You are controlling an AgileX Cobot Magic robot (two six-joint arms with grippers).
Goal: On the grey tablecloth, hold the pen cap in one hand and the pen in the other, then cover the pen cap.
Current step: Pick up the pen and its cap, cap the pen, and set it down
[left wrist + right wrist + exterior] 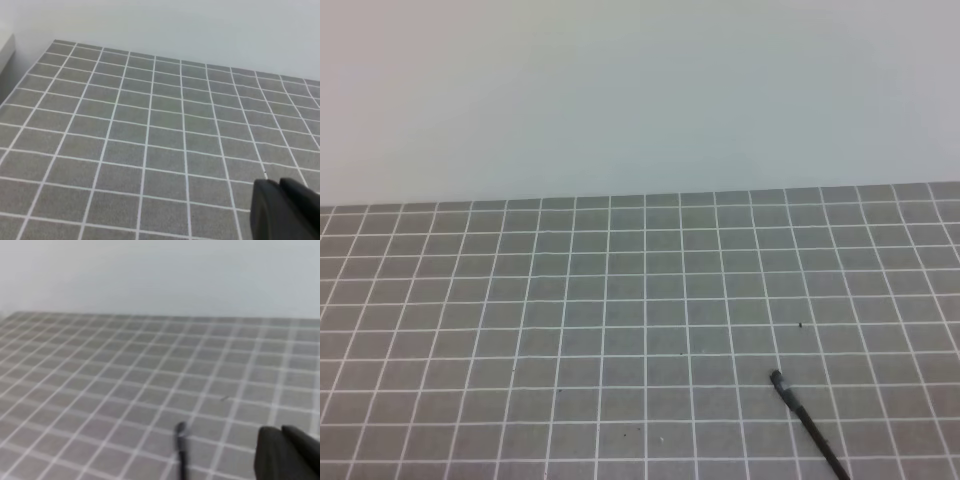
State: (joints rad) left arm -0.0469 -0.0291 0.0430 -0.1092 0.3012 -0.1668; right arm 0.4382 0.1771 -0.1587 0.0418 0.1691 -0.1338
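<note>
Here the grey tablecloth [520, 330] covers the whole work surface, with thin white lines making small squares, and behind it stands a plain pale wall [640, 90]. The pen [808, 424] lies flat on the cloth in the lower right part of the high view; it is long, thin and black, placed diagonally, with one end pointing up-left and the other end running out of the bottom edge. The right wrist view shows the same pen [181, 447] blurred, near the bottom, just to the left of the right gripper [287, 455]. That gripper is clenched, its dark fingers pressed together with nothing between them. The left gripper [285, 210] is also clenched and empty, above bare cloth. I cannot find the pen cap in any view.
</note>
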